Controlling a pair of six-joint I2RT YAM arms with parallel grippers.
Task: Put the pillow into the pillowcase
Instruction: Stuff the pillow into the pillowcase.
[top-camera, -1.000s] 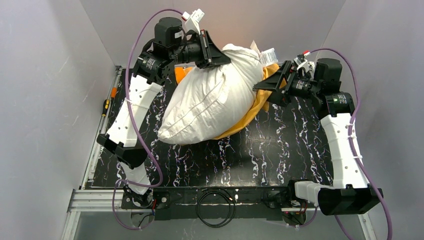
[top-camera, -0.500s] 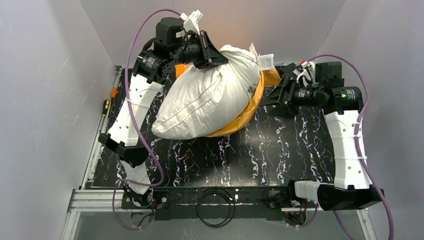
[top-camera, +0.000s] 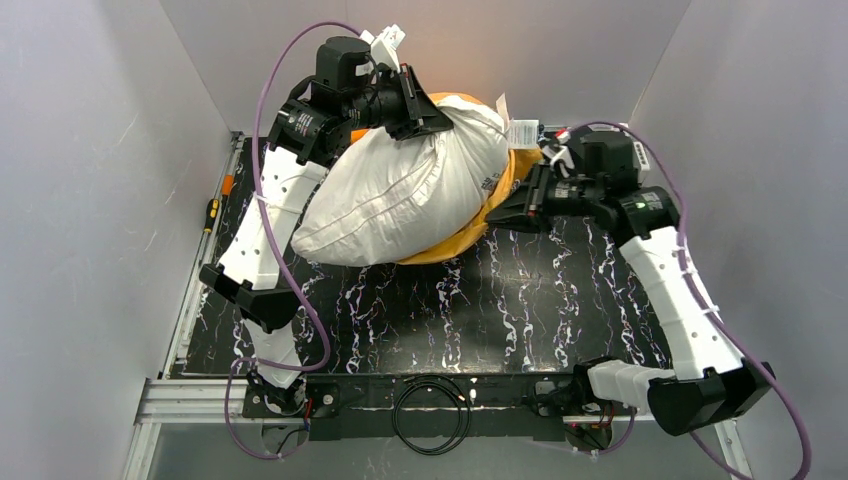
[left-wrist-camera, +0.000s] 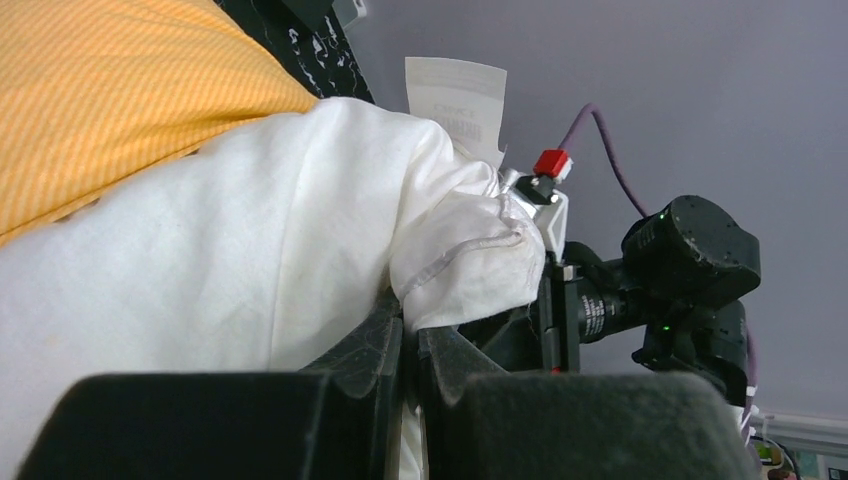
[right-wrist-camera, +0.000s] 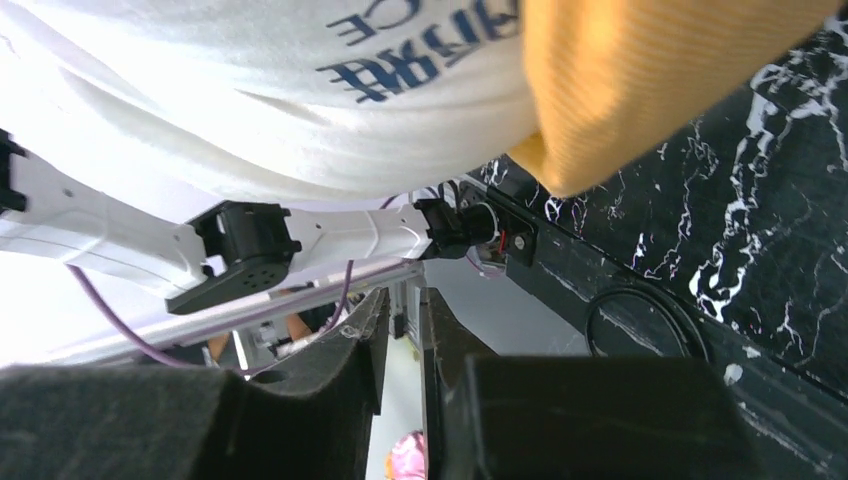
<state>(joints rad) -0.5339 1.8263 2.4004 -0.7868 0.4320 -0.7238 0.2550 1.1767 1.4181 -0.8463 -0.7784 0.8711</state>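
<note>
- Black marbled table (top-camera: 520, 300): the pillow (top-camera: 400, 195) sat over the orange pillowcase (top-camera: 450, 245), far end.
- Your left claw (left-wrist-camera: 410, 325) was clamped on a pillow corner.
- Your right claw (right-wrist-camera: 405, 300) stood nearly closed, empty, beside them.

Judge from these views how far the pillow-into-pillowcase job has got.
Done: the left end effector pinches one end of the pillow and holds it raised. In hand: the right end effector sits by the pillowcase edge, jaws nearly together, no fabric visibly between them. Left: most of the pillow lies outside the orange case, which probably needs opening and drawing over.
</note>
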